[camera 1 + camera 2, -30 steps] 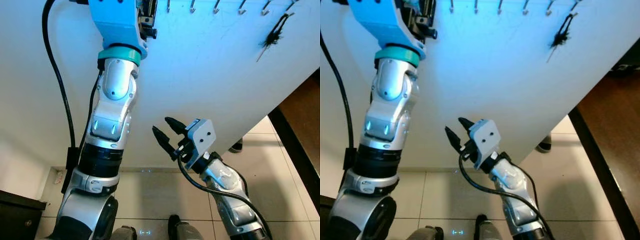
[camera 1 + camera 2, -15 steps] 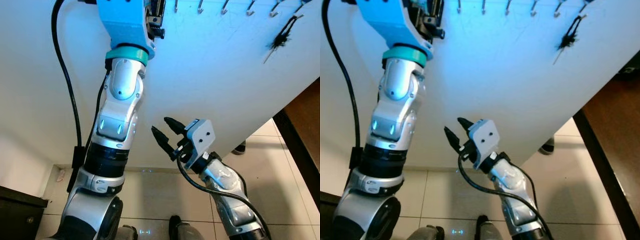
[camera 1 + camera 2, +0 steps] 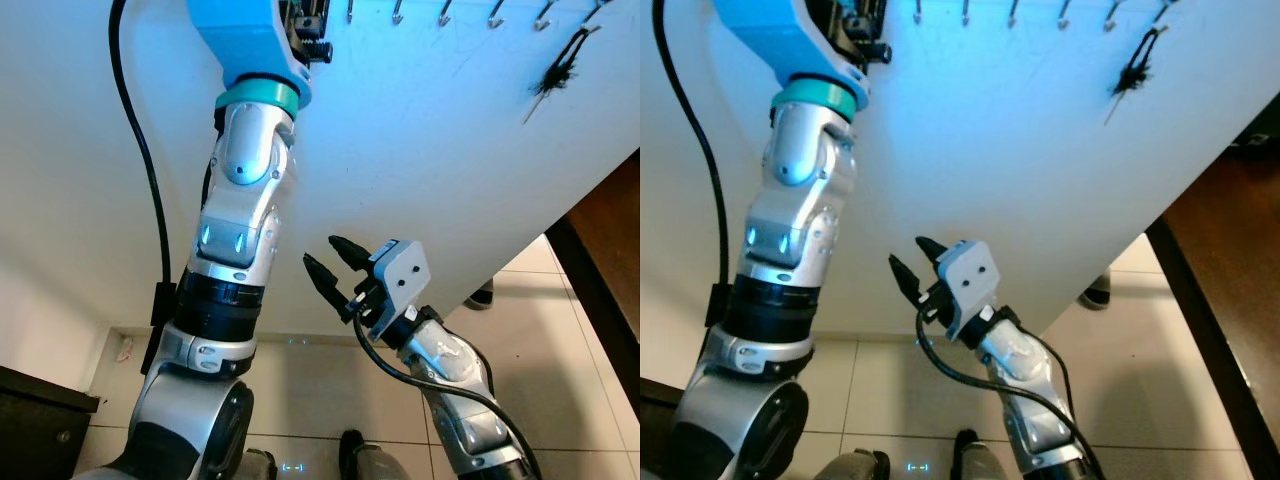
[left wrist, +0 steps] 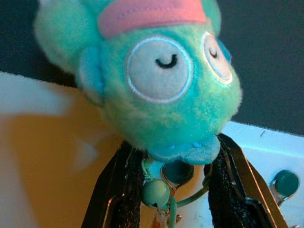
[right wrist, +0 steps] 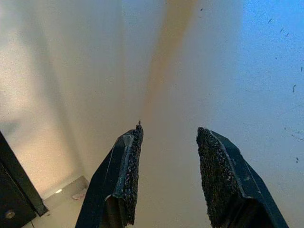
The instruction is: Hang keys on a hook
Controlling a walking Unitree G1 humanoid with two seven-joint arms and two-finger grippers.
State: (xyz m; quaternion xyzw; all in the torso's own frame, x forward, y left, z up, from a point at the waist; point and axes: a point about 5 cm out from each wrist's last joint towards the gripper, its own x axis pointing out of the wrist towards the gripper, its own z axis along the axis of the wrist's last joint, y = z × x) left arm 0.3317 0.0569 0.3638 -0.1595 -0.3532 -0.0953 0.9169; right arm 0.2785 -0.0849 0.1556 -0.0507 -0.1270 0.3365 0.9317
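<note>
The left gripper (image 4: 173, 183) is raised high against the white wall (image 3: 420, 150), up at the row of hooks (image 3: 445, 14). Its fingers (image 4: 116, 190) stand open around the keys (image 4: 164, 190): a green ring with a small bell, and a teal plush charm (image 4: 156, 76) that stands out beyond the fingertips. In the left wrist view a round-tipped hook (image 4: 285, 183) sits between the open fingers, right at the ring. The carrying and reaching look done; what seems left is to line the ring up with a hook, slip it on, then let go and draw back. Whether the ring sits fully on the hook cannot be told, as the plush hides much of it. A dark tassel-like thing (image 3: 555, 65) already hangs from a hook farther to the right. The right gripper (image 3: 335, 268) hovers low before the wall, fingers apart and holding nothing, above the tiled floor (image 3: 300, 390).
</note>
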